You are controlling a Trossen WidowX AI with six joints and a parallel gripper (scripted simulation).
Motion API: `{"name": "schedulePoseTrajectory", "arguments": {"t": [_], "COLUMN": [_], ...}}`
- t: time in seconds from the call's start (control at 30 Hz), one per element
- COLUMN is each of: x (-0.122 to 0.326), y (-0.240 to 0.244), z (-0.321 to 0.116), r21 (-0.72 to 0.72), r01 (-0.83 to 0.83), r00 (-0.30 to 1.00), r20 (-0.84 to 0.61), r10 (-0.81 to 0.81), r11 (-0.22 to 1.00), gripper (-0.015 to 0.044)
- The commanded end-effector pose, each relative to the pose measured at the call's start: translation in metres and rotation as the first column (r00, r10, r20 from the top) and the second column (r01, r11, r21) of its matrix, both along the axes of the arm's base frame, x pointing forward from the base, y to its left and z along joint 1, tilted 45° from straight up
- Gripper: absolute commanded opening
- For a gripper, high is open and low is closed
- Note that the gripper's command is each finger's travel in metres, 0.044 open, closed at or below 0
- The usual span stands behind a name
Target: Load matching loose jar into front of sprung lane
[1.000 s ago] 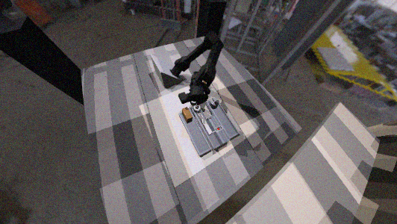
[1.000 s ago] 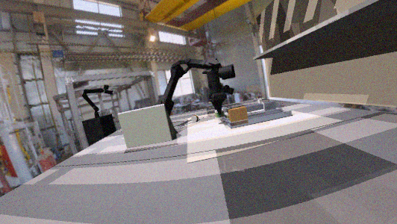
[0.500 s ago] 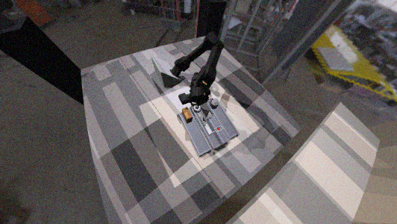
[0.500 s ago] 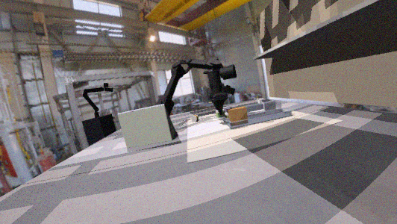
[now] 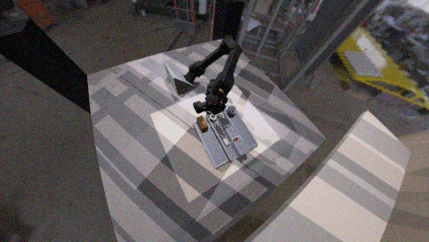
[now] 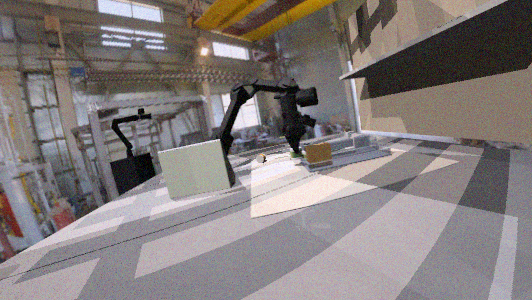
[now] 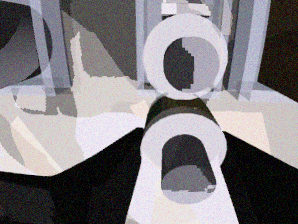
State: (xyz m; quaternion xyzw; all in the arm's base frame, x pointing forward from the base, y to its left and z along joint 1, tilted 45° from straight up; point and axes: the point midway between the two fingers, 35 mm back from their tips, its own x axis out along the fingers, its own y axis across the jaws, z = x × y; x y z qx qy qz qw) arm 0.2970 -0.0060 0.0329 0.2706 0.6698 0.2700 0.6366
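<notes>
My gripper (image 7: pixel 180 136) (image 6: pixel 296 151) is shut on a jar (image 7: pixel 150 145) with a white ring-shaped top and a dark, greenish body; the jar's green also shows low between the fingers (image 6: pixel 296 155). It is upright, just outside the front end of the sprung lane. The lane jar (image 7: pixel 152 57) (image 5: pixel 213 117), with a matching white ring top, stands inside the lane (image 7: pixel 242 75) near its front. In the wrist view the held jar's rim is close below the lane jar; a gap between them cannot be judged. A pale part (image 7: pixel 185 8), perhaps the pusher, shows behind the lane jar.
A brown box (image 5: pixel 202 124) (image 6: pixel 318 153) stands in the neighbouring lane. A wide dark grey jar (image 5: pixel 231 111) (image 7: pixel 22 50) stands in the lane on the other side. A small round object (image 6: pixel 261 158) lies on the table. A pale upright panel (image 6: pixel 195 170) stands near the arm's base.
</notes>
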Motion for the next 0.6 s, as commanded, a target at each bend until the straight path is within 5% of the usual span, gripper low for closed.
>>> {"name": "schedulePoseTrajectory", "arguments": {"t": [0.0,0.57], "x": [0.0072,0.0143], "y": [-0.001,-0.0009], "z": [0.0014,0.0012], "r21": [-0.001,-0.001], "r01": [0.005,0.005], "r00": [1.0,1.0], "r20": [0.018,0.018], "r10": [-0.005,-0.005], "r11": [1.0,1.0], "gripper": [0.0,0.0]}}
